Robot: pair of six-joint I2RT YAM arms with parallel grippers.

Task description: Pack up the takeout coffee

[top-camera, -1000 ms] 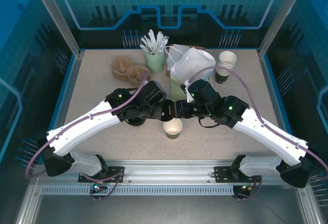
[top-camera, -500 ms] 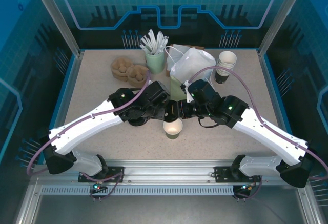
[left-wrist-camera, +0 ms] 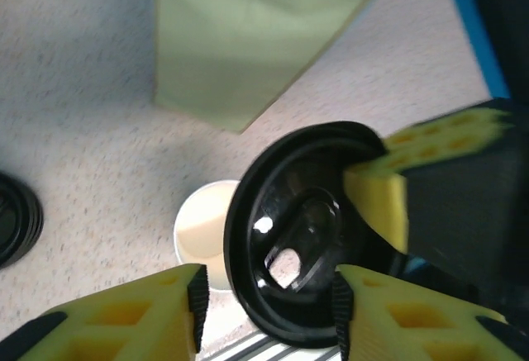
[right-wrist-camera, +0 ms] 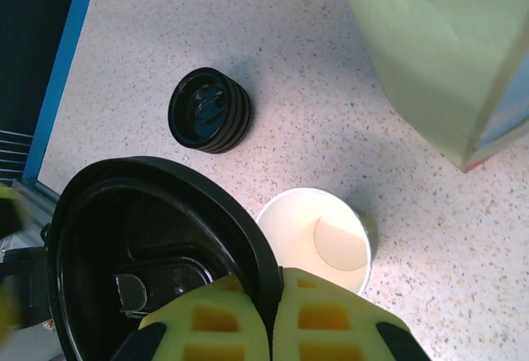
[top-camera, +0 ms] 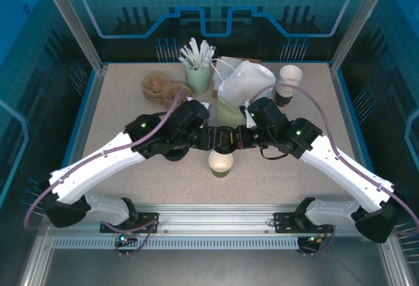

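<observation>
A black coffee lid (top-camera: 226,140) hangs in the air just above an open, empty paper cup (top-camera: 220,163) at mid-table. My right gripper (top-camera: 237,139) is shut on the lid's rim (right-wrist-camera: 157,254), and the cup (right-wrist-camera: 318,241) stands below it. My left gripper (left-wrist-camera: 269,299) is open, its yellow fingers either side of the lid's (left-wrist-camera: 306,245) lower edge. The cup (left-wrist-camera: 202,229) shows behind the lid. The right gripper's finger (left-wrist-camera: 388,187) pinches the lid from the upper right.
A stack of black lids (right-wrist-camera: 209,111) sits left of the cup. An upright green bag (top-camera: 229,112) stands behind it, with a white bag (top-camera: 245,80), stacked cups (top-camera: 288,83), a green cup of stirrers (top-camera: 198,70) and brown carriers (top-camera: 163,88) at the back.
The two grippers have stayed together over the cup. The left arm's elbow has swung left and the right wrist has drawn back slightly, with the lid now in the right gripper.
</observation>
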